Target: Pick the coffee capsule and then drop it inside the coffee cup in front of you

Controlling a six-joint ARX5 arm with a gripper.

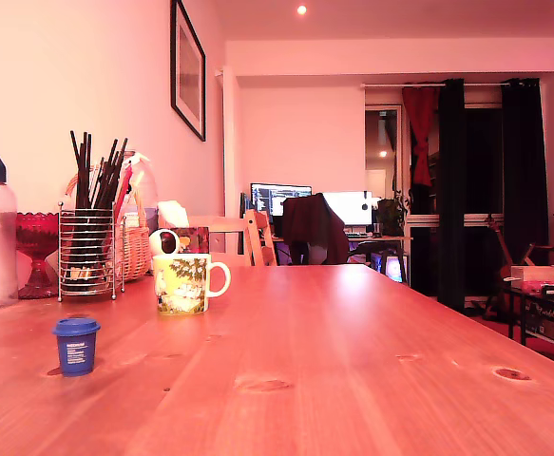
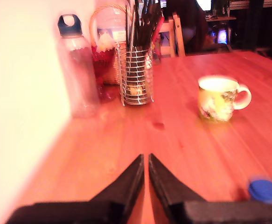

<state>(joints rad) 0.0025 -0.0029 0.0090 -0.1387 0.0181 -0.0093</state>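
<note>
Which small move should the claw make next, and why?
Probably open and swing toward the blue capsule. The claw looks nearly shut and holds nothing, the capsule stands apart from it on the table, and the coffee cup stands farther off.

Blue coffee capsule [image 1: 76,345] stands upright, apart from the yellow-green coffee cup [image 1: 183,283].
</note>
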